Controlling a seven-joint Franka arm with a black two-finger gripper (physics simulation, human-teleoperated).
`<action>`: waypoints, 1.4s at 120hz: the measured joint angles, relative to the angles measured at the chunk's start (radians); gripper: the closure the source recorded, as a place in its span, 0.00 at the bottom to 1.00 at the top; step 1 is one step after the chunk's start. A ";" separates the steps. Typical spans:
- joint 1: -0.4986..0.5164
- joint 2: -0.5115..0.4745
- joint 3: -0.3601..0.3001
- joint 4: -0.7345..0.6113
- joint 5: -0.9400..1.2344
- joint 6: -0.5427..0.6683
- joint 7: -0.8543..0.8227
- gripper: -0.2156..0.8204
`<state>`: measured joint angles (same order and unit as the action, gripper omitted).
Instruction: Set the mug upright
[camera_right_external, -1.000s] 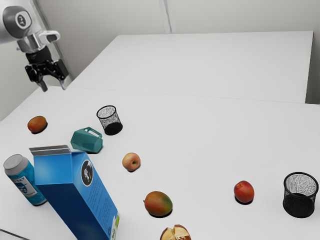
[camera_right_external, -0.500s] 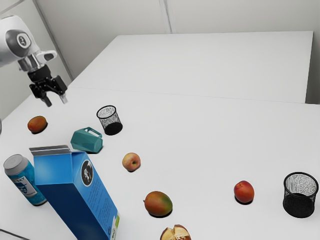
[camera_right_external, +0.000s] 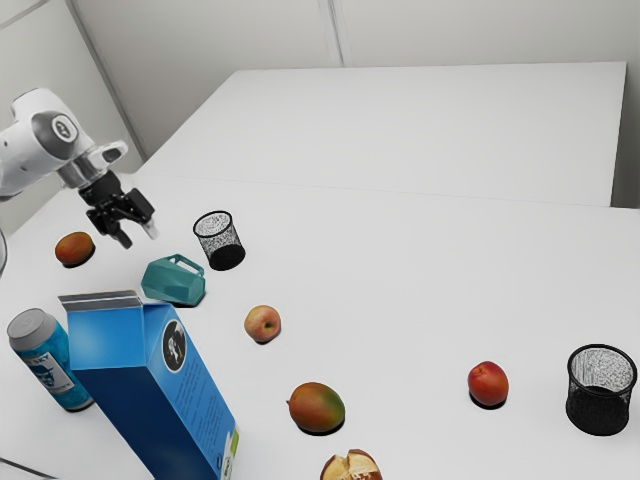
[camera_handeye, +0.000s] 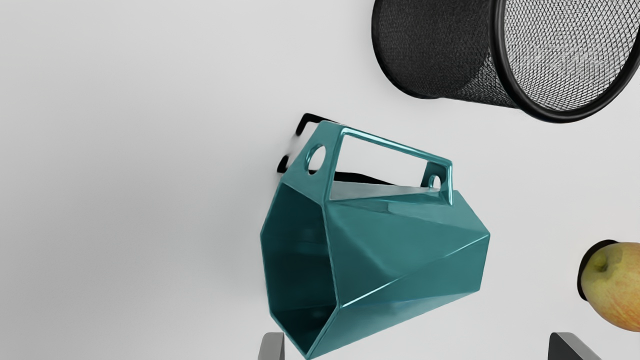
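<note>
1. We find the mug (camera_right_external: 173, 281) lying on its side, left in the exterior view, just below mid-height; the upright condition is unmet.
2. We note the gripper (camera_right_external: 138, 237) at upper left of that view, fingers wide apart, holding nothing.
3. Outstanding, we judge: grasping, turning onto the base, releasing.

Wrist view looks down closer, both views sharing the mug (camera_handeye: 400, 250)
</note>
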<state>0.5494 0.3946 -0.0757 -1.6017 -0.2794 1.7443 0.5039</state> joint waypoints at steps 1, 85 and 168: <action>0.000 0.000 0.000 -0.003 -0.002 0.003 0.001 0.24; 0.020 0.040 0.008 -0.143 -0.242 0.172 0.148 0.25; 0.020 0.049 0.007 -0.193 -0.378 0.134 0.232 0.53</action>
<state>0.5692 0.4431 -0.0690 -1.7950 -0.6576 1.8782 0.7362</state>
